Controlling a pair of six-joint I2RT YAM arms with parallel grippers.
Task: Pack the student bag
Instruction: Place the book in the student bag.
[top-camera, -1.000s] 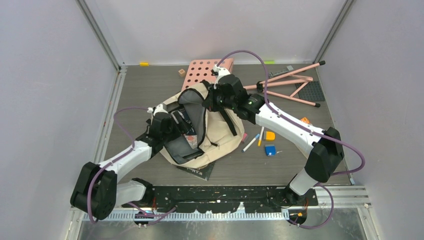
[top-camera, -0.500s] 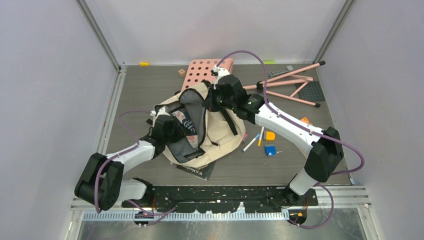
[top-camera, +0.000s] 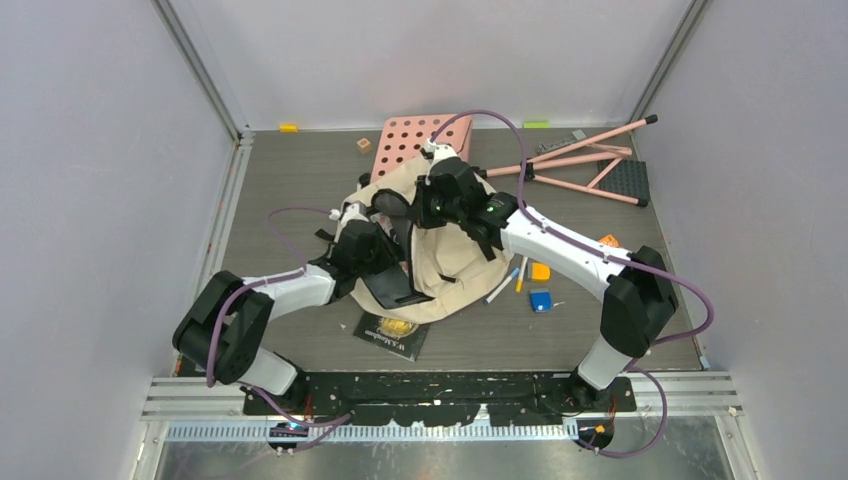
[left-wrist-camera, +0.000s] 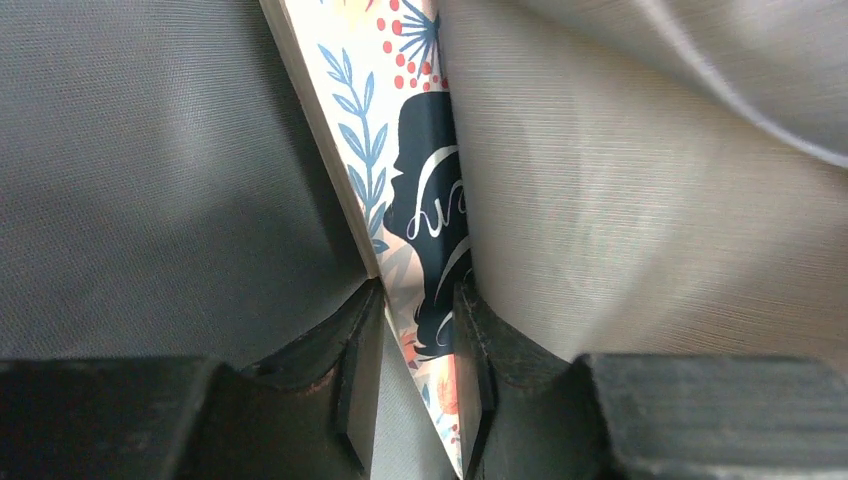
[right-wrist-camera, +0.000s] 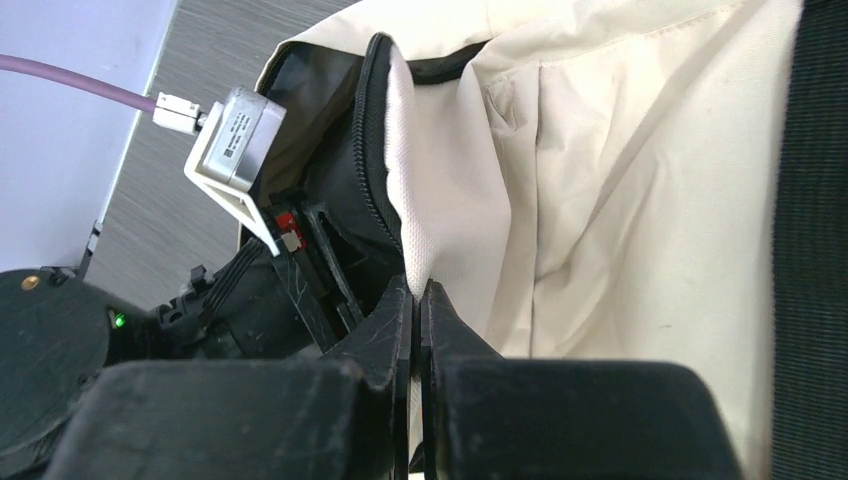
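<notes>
The left hand (left-wrist-camera: 415, 335) is clamped on a floral book (left-wrist-camera: 425, 190) inside the grey lining (left-wrist-camera: 150, 150). The right hand (right-wrist-camera: 418, 300) pinches shut on the rim of the student bag (top-camera: 455, 265). The bag lies mid-counter, long axis far-to-near, mouth towards the left edge. The counter (top-camera: 290, 180) is dark grey woodgrain, boxed by pale walls (top-camera: 90, 200).

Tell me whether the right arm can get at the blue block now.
Likely not yet: the right pincer is shut on the student bag's rim. The blue block itself lies uncovered.
</notes>
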